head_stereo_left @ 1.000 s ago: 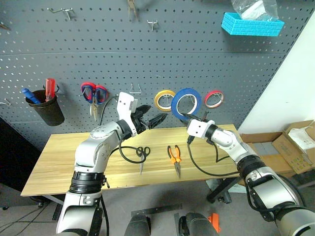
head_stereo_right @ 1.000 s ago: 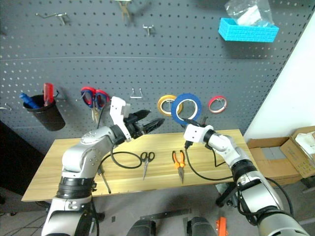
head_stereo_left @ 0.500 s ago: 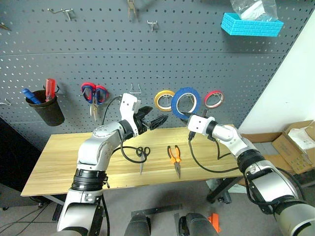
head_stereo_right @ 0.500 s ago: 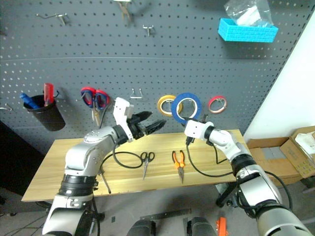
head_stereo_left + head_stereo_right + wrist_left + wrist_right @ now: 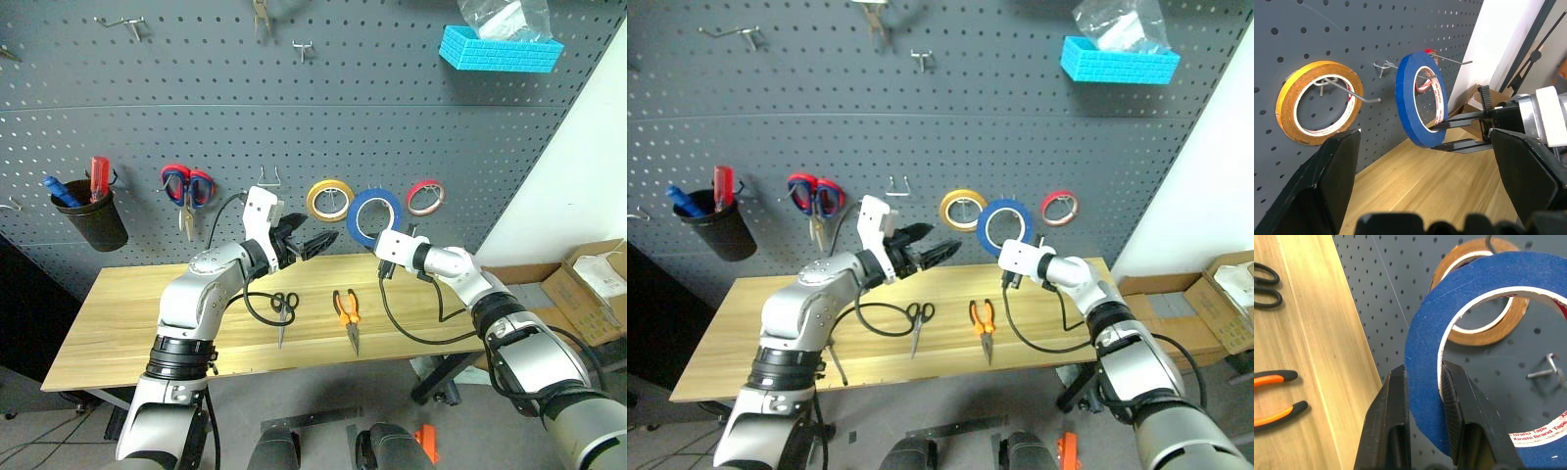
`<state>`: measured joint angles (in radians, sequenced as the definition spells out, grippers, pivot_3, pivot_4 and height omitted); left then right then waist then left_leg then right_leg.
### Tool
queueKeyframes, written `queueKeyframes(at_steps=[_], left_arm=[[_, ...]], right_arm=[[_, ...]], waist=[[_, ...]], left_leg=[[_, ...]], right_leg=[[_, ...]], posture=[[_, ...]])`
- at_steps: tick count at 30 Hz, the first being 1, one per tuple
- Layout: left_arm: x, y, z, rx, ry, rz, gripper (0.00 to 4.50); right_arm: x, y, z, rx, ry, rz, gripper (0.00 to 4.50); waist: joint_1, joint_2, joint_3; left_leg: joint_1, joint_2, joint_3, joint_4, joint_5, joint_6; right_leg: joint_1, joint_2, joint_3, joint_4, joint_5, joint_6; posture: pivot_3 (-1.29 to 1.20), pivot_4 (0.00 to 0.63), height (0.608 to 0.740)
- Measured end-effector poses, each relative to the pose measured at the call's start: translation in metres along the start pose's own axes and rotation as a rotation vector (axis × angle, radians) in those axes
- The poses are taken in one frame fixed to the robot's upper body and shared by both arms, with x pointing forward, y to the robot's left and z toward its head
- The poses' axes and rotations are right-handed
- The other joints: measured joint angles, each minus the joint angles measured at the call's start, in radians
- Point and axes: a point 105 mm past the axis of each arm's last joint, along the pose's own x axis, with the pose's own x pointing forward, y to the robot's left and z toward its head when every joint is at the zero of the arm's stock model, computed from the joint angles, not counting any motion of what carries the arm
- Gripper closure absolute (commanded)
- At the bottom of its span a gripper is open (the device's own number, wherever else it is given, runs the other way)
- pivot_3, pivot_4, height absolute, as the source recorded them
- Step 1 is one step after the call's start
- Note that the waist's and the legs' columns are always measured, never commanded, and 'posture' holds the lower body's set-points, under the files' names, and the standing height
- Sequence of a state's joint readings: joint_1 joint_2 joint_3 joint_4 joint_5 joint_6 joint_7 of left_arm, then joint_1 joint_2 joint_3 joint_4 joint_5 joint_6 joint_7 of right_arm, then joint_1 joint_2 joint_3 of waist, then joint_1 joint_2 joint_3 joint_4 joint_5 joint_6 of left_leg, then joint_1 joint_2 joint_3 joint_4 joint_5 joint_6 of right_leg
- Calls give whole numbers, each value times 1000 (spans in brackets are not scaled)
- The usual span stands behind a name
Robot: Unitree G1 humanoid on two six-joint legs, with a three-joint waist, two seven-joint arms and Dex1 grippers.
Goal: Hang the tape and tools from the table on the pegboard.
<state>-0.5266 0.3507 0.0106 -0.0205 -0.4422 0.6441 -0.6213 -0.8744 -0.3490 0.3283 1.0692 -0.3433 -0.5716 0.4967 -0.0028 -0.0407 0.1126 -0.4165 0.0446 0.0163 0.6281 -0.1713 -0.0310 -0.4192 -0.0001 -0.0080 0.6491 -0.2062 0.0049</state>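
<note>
**Blue tape dropping toward its hook**

Down and to the right the blue tape (image 5: 376, 214) is sliding, against where it was a second ago, when it was riding higher beside the yellow roll (image 5: 330, 199).

Starting on the left: the left gripper (image 5: 312, 241) is hovering over the table (image 5: 118, 313) with its black fingers spread wide and carrying nothing. Beneath it, the black-handled scissors (image 5: 283, 313) and the orange-and-black pliers (image 5: 347, 315) are lying flat on the planks, apart from each other, both waiting their turn.

Moving right, the right gripper (image 5: 1424, 382) is pinching the bottom of the tape's ring, one finger (image 5: 1395, 406) outside the band and one inside the hole. The ring is standing upright in front of the pegboard (image 5: 196, 108), between the yellow roll and the red roll (image 5: 424, 197), with a bare wire hook (image 5: 1382, 67) behind it.

Handling-wise, this roll is looking light and rigid, with a slick outer face, so an edge pinch through the hole seems right: it is leaving the upper opening free for the hook. The risk I am seeing is the ring swivelling in so narrow a pinch.
</note>
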Motion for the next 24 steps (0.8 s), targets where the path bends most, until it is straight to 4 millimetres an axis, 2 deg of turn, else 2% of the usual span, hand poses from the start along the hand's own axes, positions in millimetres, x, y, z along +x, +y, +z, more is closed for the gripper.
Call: queueKeyframes(at_steps=[6,9,13,16,19,22,24], left_arm=[[0,0,0,-1,2,1,0],[0,0,0,0,1,2,0],[-3,-2,-5,-6,6,8,0],[-10,-5,-24,-44,43,27,0],[-17,-12,-40,-78,72,42,0],[-25,-21,-60,-84,121,53,0],[-30,-26,-74,-103,150,67,0]], right_arm=[[0,-1,-1,3,0,-18,1118],[-2,6,-5,19,8,-13,63],[-14,25,-16,63,15,-4,27],[-27,48,-29,132,55,13,27],[-38,70,-39,265,165,30,27],[-40,83,-39,447,274,22,27],[-35,83,-30,557,306,8,27]], waist=[[0,0,0],[0,0,0],[1,0,0],[2,2,2],[3,6,10],[-1,11,24],[-2,11,43]], left_leg=[[0,0,0,0,0,0],[0,0,0,0,0,0],[0,0,0,-1,0,0],[0,1,1,-1,0,0],[1,2,1,0,0,0],[7,3,2,0,0,0],[10,3,-1,0,0,0]], right_leg=[[0,0,0,0,0,0],[0,0,0,0,0,0],[0,0,1,-1,0,0],[0,0,1,0,-4,-5],[0,-1,2,1,-5,-7],[-1,-4,5,6,-5,-8],[-1,-4,10,11,-6,-9]], posture=[[90,35,740],[87,48,740],[76,89,740],[66,122,740],[58,156,740],[51,201,740],[51,220,740]])
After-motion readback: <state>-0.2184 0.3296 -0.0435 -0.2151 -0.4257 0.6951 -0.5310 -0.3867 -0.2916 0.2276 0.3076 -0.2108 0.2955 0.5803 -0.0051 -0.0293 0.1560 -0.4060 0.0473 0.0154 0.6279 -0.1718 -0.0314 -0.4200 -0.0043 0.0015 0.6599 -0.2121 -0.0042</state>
